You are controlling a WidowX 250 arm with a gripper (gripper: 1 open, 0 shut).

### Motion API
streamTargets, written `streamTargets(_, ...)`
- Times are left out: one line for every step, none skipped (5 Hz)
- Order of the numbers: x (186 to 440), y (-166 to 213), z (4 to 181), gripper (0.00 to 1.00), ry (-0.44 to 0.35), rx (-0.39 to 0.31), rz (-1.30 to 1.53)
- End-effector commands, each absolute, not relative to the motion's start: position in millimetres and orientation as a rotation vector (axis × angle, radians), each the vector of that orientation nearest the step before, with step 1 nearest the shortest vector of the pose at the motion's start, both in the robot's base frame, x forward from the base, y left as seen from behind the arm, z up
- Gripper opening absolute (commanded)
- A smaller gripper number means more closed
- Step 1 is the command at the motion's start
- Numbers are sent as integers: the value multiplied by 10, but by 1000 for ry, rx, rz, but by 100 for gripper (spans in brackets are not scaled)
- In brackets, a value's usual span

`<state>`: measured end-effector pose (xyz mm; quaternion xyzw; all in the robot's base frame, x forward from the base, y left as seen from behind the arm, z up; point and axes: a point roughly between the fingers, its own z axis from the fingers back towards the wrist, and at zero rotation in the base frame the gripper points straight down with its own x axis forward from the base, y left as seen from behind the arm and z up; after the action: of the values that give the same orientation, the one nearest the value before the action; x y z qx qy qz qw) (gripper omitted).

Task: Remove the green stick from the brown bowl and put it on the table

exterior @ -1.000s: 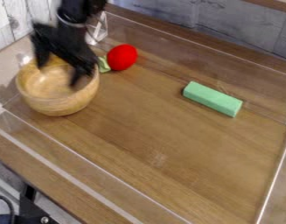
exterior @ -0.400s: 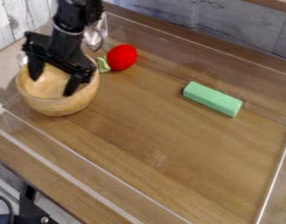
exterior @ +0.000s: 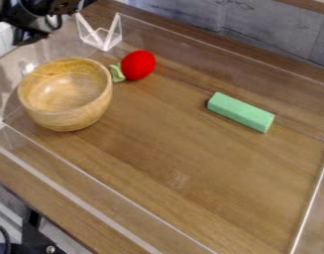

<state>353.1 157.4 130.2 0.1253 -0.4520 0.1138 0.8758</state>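
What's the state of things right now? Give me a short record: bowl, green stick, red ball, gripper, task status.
bowl: brown, upright on the left part of the table; nothing visible inside
green stick: lying flat on the table, right of the bowl in the view, not touching it
red ball: on the table, between bowl and stick across the view, farther back
gripper: at the upper left edge of the view, away from the stick; opening cannot be told
task status: stick is out of the bowl and on the table; looks complete
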Motion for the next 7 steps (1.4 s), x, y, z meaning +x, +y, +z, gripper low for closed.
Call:
streamTargets(3471, 1686, 1244, 0, -961, 154, 211)
streamTargets(3331, 1756, 1144, 0, -954, 157, 162)
streamTargets(3199, 1739, 1071, 0, -941, 180, 180)
streamTargets(3110, 1749, 913, 0, -928, 200, 211)
streamTargets(3074, 1620, 810, 100, -927, 192, 237)
streamTargets(3083, 1483, 812, 100, -935, 182, 260)
streamTargets(3169, 1539, 751, 0, -937, 171, 257)
